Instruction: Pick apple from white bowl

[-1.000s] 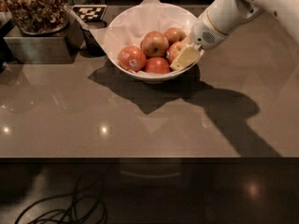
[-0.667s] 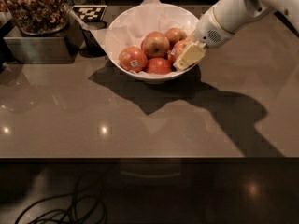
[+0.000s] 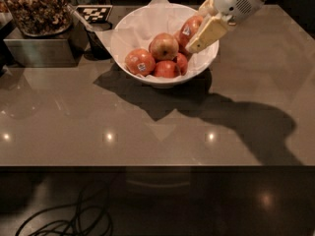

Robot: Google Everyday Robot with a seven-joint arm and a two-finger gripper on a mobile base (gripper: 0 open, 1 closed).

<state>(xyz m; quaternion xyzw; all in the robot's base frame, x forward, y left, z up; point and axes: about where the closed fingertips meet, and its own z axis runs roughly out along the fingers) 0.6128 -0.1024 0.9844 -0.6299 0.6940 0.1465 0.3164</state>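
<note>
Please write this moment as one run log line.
gripper: shut on apple | place: just above bowl | other apples: in bowl

"Where does the white bowl stand?"
"On the counter, toward its back, right of the metal box."
"And the gripper?"
"Over the bowl's right side, with the apple clasped between its 2 fingers, behind and right of the other apples lying in the bowl."
"Anything before the counter?"
"A cable on the floor, to the left."

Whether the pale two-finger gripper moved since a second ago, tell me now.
Yes. The gripper shifted up the picture and slightly right, away from the glossy white bowl's near rim.
</note>
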